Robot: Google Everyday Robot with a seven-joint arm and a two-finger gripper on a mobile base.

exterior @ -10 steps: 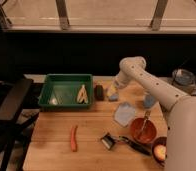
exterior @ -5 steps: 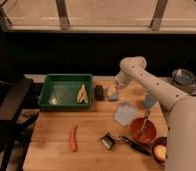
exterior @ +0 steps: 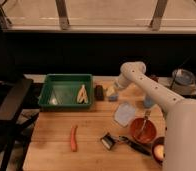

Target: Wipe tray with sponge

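Your claw (exterior: 113, 88) hangs at the end of the arm that reaches in from the right. It sits low over the far part of the surface (exterior: 51, 145), directly above the sponge (exterior: 112, 97). You cannot tell how the claw is set, nor whether it already has the sponge, because the two merge there.

The sponge lies flat near the far edge, right of the tray (exterior: 66, 76). A dark block (exterior: 98, 92) stands between them, just beside both. The tray fills the far left corner of the surface, its long side along the far edge. A pale scrap (exterior: 82, 94) lies at the right end of its floor, and a small white thing lies near the front left corner.

You are most likely at the pickup, with no wiping begun. The wrist points down from a raised elbow, which suits a grasp from above on a flat sponge.

Next, you would want a sure grip on the sponge, then to lift well clear before carrying left. The block is close and much the same size, so it is easy to knock or to take by mistake. Then you have the right rim to cross. Once inside, a stroke would shove the scrap along, so the bare middle part of the floor is the safer start.

The cloth (exterior: 125, 114), the red bowl (exterior: 142, 130) and the carrot (exterior: 73, 137) lie nearer the front edge, well apart from that path.
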